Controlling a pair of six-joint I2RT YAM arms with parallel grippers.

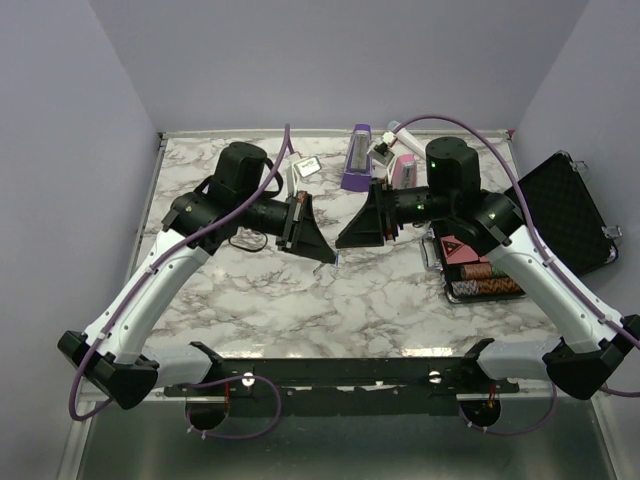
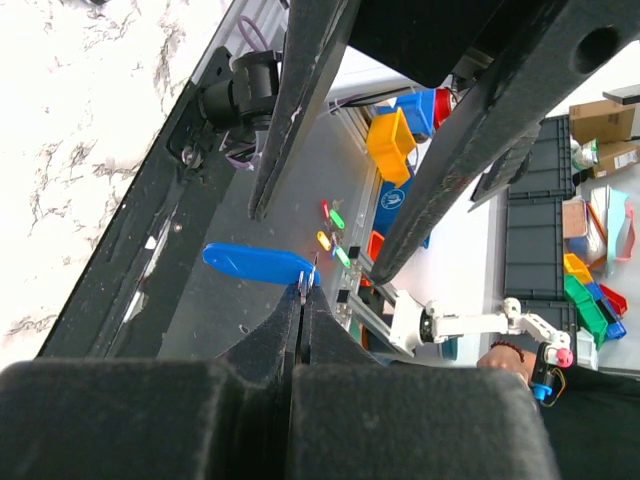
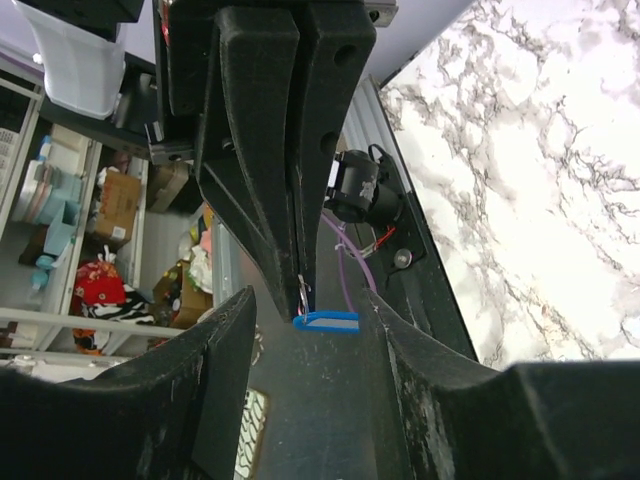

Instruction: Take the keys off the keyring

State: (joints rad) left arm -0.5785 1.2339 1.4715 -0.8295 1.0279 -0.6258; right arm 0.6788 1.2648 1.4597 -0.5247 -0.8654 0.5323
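Bases of both arms sit on the dark rail [image 1: 340,372] at the near edge of the marble table [image 1: 300,305], and from there the white links rise and bend inward so that the two black wedges face each other above the middle of the tabletop. The left gripper [image 1: 330,258] has its fingers [image 2: 270,350] pressed flat together, and at their very tip they pinch the small pale metal bit at one end of the blue key [image 2: 255,263]. The key's oval head sticks out sideways from that pinch, clear of the table. The right gripper [image 1: 342,243] points at it from the opposite side with its jaws spread. Its fingers [image 3: 225,400] stand on either side of the key, which shows as a thin blue sliver in the gap between them. I can see a gap on the left side, but cannot tell whether the other pad touches. Farther back, near the far wall, a purple metronome [image 1: 357,158] and a pink metronome [image 1: 405,170] stand close to each other. To the right, a black case [image 1: 565,210] lies open at the table's edge, with rows of striped chips [image 1: 485,280] in a tray just in front of it.
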